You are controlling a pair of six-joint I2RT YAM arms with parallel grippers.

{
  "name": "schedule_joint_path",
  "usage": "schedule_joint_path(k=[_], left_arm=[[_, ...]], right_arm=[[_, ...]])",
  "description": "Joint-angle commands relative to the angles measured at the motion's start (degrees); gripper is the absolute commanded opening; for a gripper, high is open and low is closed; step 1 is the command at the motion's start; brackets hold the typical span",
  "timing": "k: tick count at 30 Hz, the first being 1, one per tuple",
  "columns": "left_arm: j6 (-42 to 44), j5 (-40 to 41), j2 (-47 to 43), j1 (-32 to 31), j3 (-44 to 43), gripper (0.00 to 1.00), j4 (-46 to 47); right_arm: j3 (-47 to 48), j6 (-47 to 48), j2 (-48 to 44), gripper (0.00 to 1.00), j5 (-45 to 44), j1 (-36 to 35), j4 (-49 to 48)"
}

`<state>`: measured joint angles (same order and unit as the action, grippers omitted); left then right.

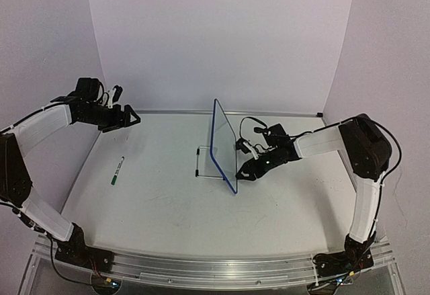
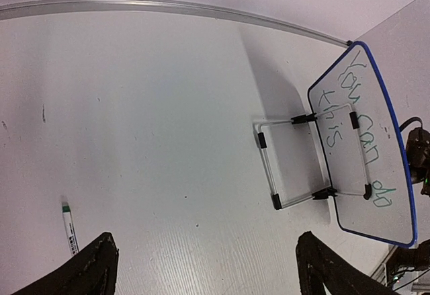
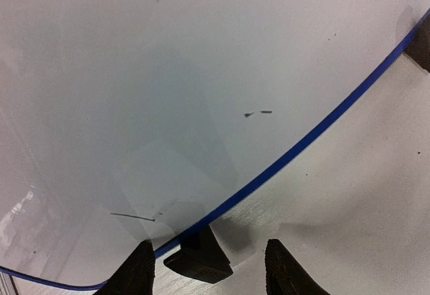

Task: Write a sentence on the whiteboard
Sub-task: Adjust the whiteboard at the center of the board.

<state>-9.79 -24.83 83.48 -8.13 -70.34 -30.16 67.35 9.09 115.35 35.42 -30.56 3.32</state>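
The whiteboard stands upright near the middle of the table. In the top view it is turned so nearly edge-on that neither face can be read; mainly its blue border and a pale sliver of surface show.

The left wrist view shows it at the right of the frame, leaning on its wire stand. The handwriting "You can do this" runs sideways down the face, and its ink colour is hard to judge.

The right wrist view sits very close to the other face. Most of the board is cut off there. What shows is grey glare and a few short dark strokes too small to read, with the blue border sweeping from upper right to lower left.

The right gripper sits low against the board's bottom edge, right of centre in the top view. Whether it touches the board cannot be told there. In its own view the right gripper has its fingers apart on either side of a black foot under the border. A gap shows on each side, and the fingers are clipped by the frame bottom.

The left gripper hangs at upper left, well apart from the board. In its own view the jaws stand wide, with bare table between them.

A marker lies at left of the top view. In the left wrist view the marker has its lower end hidden behind a finger.
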Motion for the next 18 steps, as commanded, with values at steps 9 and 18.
schedule_joint_path(k=[9,18], left_arm=[[1.88,0.96,0.37,1.11,1.71,0.91,3.07],[1.59,1.63,0.51,1.33,2.21,0.91,3.18]], right_arm=[[0.64,-0.87,0.06,0.48,0.29,-8.48,-0.15],[-6.25,-8.23,-3.43,0.49,-11.79,-16.12,-13.20]])
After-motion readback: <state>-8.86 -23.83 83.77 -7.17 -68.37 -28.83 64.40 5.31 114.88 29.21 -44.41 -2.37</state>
